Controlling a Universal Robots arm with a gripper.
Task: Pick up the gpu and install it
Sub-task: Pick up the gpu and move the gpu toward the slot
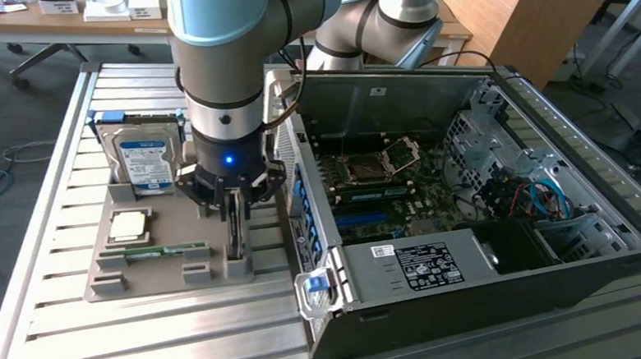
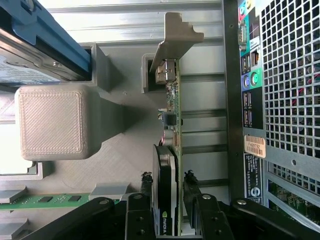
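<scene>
Gripper (image 2: 167, 197) fingers (image 2: 146, 200) sit closest to the wrist camera, one on each side of the gpu (image 2: 167, 170), jaws part open; a thin sliver of gap shows on the bare board side, so it looks like a straddle and not a firm clamp yet. gpu stands on edge in a slot of the grey printed holder (image 2: 115, 125), silvery bracket (image 2: 175, 37) at the far end from the fingers, just beside the back panel of the open pc case (image 2: 290, 75). In the exterior view the holder lies on the slatted metal table (image 1: 181, 328) at that view's left of the case, with the hard drive (image 1: 146, 158) and ram stick (image 1: 163, 251) also on it. Judgement: card is light, stiff and thin, with smooth faces that may slip and small parts that may chip, and it is likely to tilt if grabbed off centre; best hold is across the black cooler and board mid-length, squeezing the flat faces, clear of the bracket and the edge contacts
</scene>
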